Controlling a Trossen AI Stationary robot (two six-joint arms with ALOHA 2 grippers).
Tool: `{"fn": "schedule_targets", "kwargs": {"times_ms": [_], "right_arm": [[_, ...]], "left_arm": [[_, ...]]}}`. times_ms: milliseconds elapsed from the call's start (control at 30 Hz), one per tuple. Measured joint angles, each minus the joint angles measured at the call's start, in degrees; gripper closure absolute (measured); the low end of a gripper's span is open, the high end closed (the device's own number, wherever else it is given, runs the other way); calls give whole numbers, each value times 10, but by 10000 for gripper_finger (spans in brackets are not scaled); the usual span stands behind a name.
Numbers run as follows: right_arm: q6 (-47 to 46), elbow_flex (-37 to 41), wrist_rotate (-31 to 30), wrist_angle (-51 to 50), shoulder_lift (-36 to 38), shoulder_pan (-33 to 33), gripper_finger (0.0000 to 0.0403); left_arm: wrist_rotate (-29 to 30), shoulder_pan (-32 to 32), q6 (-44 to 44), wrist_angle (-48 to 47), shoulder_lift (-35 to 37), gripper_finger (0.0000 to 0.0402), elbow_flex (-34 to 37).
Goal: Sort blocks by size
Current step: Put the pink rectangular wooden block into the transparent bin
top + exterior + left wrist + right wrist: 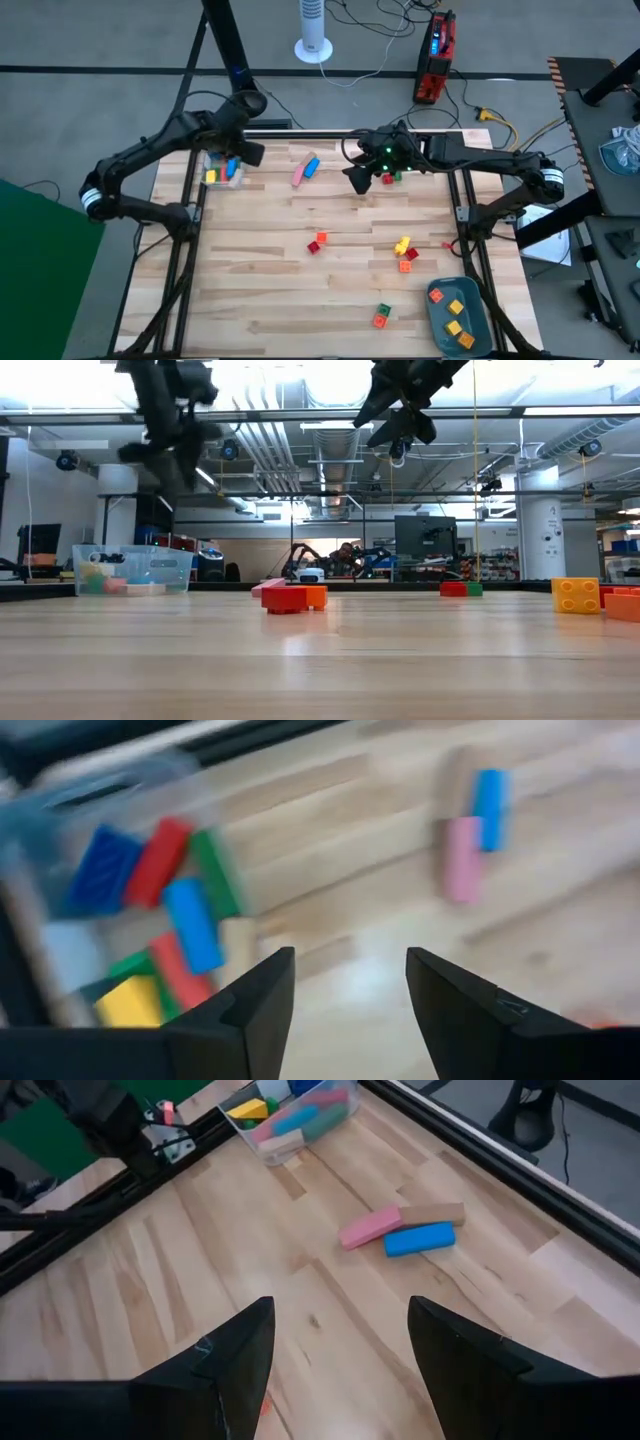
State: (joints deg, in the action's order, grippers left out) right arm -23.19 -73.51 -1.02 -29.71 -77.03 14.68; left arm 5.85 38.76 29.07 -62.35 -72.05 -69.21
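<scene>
**Both grippers empty above the far half of the table**

We see the left gripper held above the far left of the wooden table, just beside the clear plastic box. Its fingers stand apart with nothing between them. The box holds long blocks in blue, red, green and yellow, packed side by side.

The right gripper hangs over the far middle of the table, also spread wide and empty, as the right wrist view shows bare wood between its fingers.

Between the 2 grippers lie a pink bar and a blue bar, touching along their lengths; the right wrist view shows a tan bar lying against the blue one. Just beside the right gripper sit a small red cube and a green cube.

Nearer the middle, we find a red and orange pair and a yellow block with red and orange pieces close by. A green and orange pair lies near the front edge. The grey-blue tray at the front right corner holds several small orange and yellow cubes.
</scene>
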Motion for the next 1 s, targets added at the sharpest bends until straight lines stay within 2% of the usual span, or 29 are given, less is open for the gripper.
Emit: {"fn": "schedule_targets", "kwargs": {"times_ms": [167, 333, 533, 700, 833, 933, 1000], "right_arm": [[-29, 10, 4, 0, 0, 0, 184], [0, 35, 37, 0, 0, -22, 184], [-2, 51, 24, 5, 0, -32, 184], [-30, 42, 7, -2, 0, -17, 184], [-41, 29, 7, -2, 3, -12, 184], [-43, 21, 6, -4, 4, -10, 184], [-44, 18, 6, -5, 4, -10, 184]], "left_arm": [[24, -86, 20, 4, -6, 226, -64], [71, -164, 76, 5, -11, 227, -111], [128, -244, 111, 5, -19, 227, -142], [129, -251, 114, 10, -37, 227, -140], [124, -235, 81, 45, -74, 227, -130], [95, -218, 47, 78, -121, 227, -125], [45, -198, 39, 85, -161, 227, -125]]}}
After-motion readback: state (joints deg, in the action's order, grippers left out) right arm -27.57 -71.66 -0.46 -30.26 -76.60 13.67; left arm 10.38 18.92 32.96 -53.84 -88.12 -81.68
